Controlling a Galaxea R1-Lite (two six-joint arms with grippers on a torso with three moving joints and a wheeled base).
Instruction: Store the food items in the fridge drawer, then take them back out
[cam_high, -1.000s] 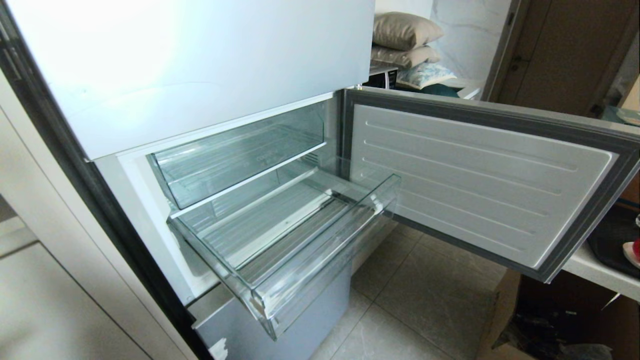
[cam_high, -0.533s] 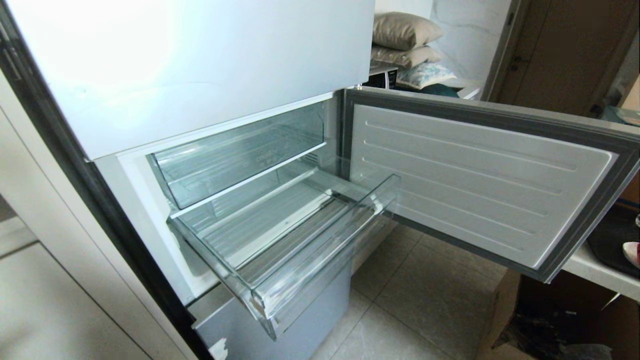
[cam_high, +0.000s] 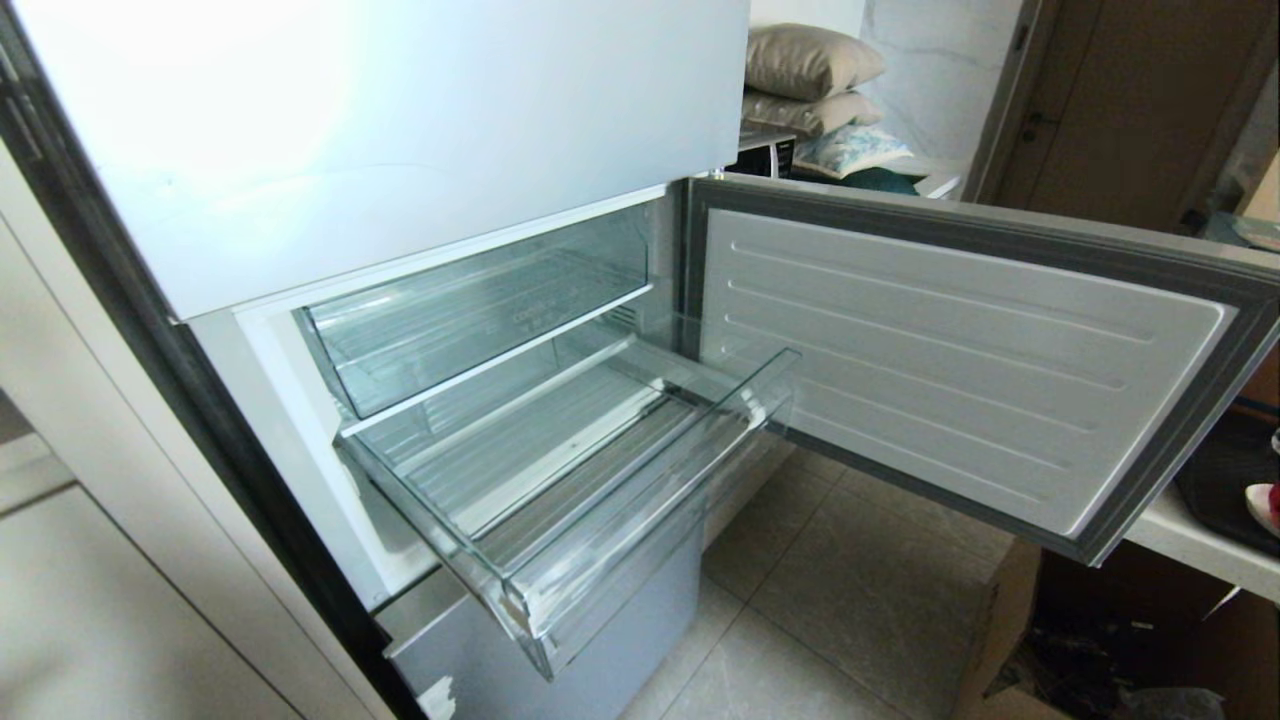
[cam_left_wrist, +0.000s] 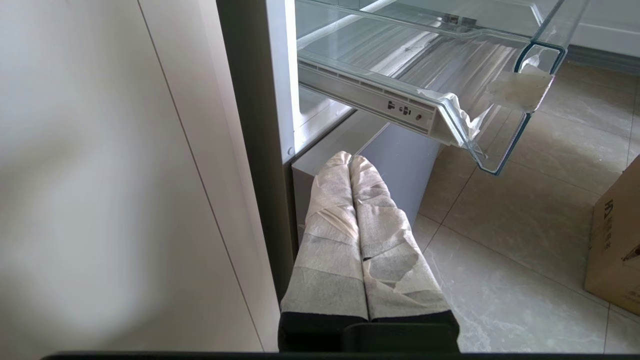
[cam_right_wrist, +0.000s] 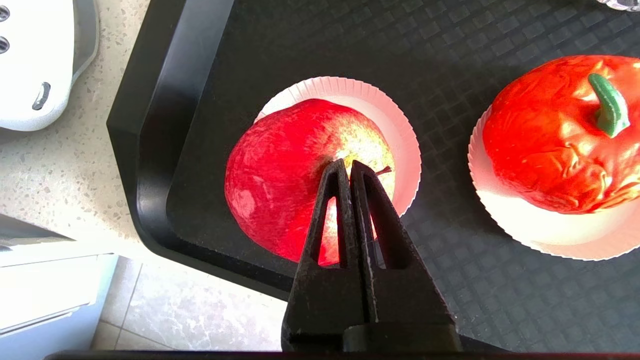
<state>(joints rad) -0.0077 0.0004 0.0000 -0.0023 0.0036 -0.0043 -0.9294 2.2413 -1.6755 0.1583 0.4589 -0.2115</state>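
My right gripper (cam_right_wrist: 348, 167) is clenched on nothing, its two black fingers (cam_right_wrist: 334, 200) pressed flat together; it hangs right above the red apple (cam_right_wrist: 280, 175), the tips over the pale patch around the stem, though from this angle I cannot say whether they touch the skin or sit just clear of it; the apple rests in a white fluted paper cup (cam_right_wrist: 395, 130) on a black tray (cam_right_wrist: 165, 125) with a checkered floor; beside it, apart from it, the bumpier orange-red fruit (cam_right_wrist: 555, 145) with its green stem sits in a paper cup of its own on the same tray; the tray lies on a speckled pale counter (cam_right_wrist: 60, 170), with a white appliance (cam_right_wrist: 30, 65) near its corner.

My left gripper (cam_left_wrist: 350, 160) is also clamped together and empty, its fingers wrapped in whitish tape; it points low at the foot of the fridge, under and near the pulled-out fridge drawer (cam_left_wrist: 470, 125), touching nothing.

From the head camera neither arm shows; the fridge drawer (cam_high: 620, 540) is drawn well out of the pale blue-grey fridge (cam_high: 560, 640), its ribbed floor bare, no fruit in it; the upper clear bin (cam_high: 470, 320) with faint lettering sits pushed in above it; the compartment door (cam_high: 960, 370) stands swung wide to the right; the black tray's edge (cam_high: 1225, 480) peeks in at the far right on a white ledge, with a sliver of red and white on it; pillows (cam_high: 810, 60) are stacked in the background; a cardboard box (cam_left_wrist: 615, 240) stands on the tiled floor (cam_high: 860, 600).
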